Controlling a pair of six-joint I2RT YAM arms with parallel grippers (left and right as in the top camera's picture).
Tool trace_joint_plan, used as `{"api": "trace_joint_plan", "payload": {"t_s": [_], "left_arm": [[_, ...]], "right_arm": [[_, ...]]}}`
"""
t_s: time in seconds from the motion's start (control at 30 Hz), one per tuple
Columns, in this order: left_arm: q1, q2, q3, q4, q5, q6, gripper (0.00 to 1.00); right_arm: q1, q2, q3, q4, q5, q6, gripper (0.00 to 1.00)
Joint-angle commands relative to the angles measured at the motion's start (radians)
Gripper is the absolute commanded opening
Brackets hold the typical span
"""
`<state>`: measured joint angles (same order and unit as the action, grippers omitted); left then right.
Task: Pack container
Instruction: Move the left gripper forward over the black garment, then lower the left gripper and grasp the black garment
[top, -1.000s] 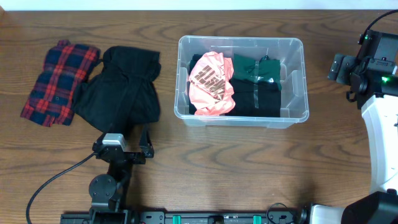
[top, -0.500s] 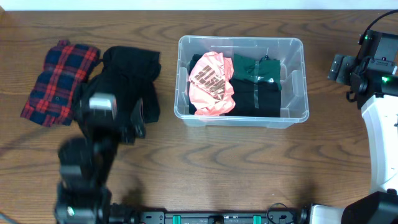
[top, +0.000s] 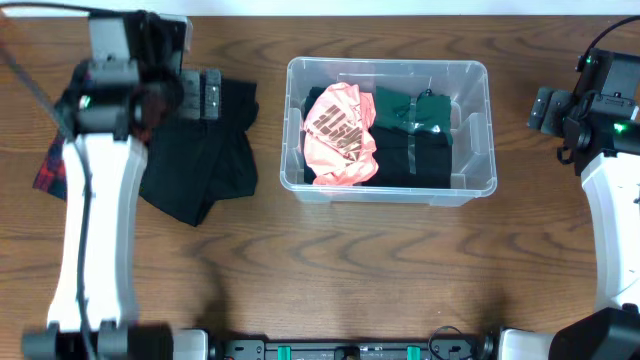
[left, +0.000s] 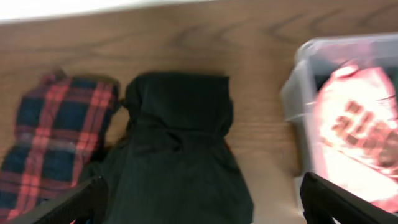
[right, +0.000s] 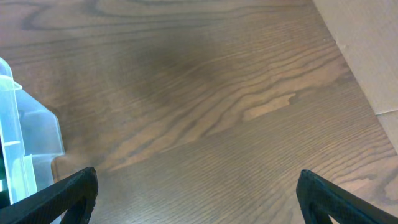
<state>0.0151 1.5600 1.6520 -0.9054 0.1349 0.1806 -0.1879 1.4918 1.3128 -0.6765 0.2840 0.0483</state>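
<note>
The clear plastic container (top: 470, 185) stands at the table's middle right. It holds a pink garment (top: 338, 135), a green one (top: 412, 110) and a black one (top: 412, 160). Its corner also shows in the left wrist view (left: 298, 87) and the right wrist view (right: 25, 143). A black garment (top: 200, 165) lies left of it, seen too in the left wrist view (left: 180, 149). A red-blue plaid garment (left: 50, 130) lies further left. My left gripper (left: 202, 199) is open and empty, hovering above the black garment. My right gripper (right: 198, 196) is open and empty over bare wood right of the container.
The left arm (top: 95, 200) stretches from the near edge up the left side and covers most of the plaid garment in the overhead view. The right arm (top: 610, 200) stands along the right edge. The table's right edge (right: 360, 81) runs beside the right gripper.
My left arm has swung up from the near edge to the far left, and its gripper now hangs over the black garment. The right arm and the container have not moved.
</note>
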Motion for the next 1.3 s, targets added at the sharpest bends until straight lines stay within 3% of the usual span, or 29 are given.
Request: {"api": "trace_joint_plan", "payload": {"t_s": [0.0, 0.43, 0.57, 0.83, 1.03, 1.27], "left_arm": [[0.008, 0.089, 0.016, -0.014, 0.003, 0.017, 0.98], [0.008, 0.254, 0.010, -0.017, 0.012, 0.017, 0.99], [0.005, 0.262, -0.013, -0.010, 0.023, 0.012, 0.85], [-0.006, 0.325, -0.032, -0.009, 0.020, -0.056, 0.77], [-0.023, 0.395, -0.032, -0.007, 0.002, -0.180, 0.74], [-0.070, 0.478, -0.034, -0.010, -0.155, -0.273, 0.73]], "right_arm": [[-0.007, -0.004, 0.003, 0.000, 0.004, -0.001, 0.99], [-0.007, -0.004, 0.003, 0.000, 0.004, -0.001, 0.99], [-0.007, -0.004, 0.003, 0.000, 0.004, -0.001, 0.99], [-0.007, -0.004, 0.003, 0.000, 0.004, -0.001, 0.99], [-0.007, -0.004, 0.003, 0.000, 0.004, -0.001, 0.99], [-0.007, -0.004, 0.003, 0.000, 0.004, -0.001, 0.99]]}}
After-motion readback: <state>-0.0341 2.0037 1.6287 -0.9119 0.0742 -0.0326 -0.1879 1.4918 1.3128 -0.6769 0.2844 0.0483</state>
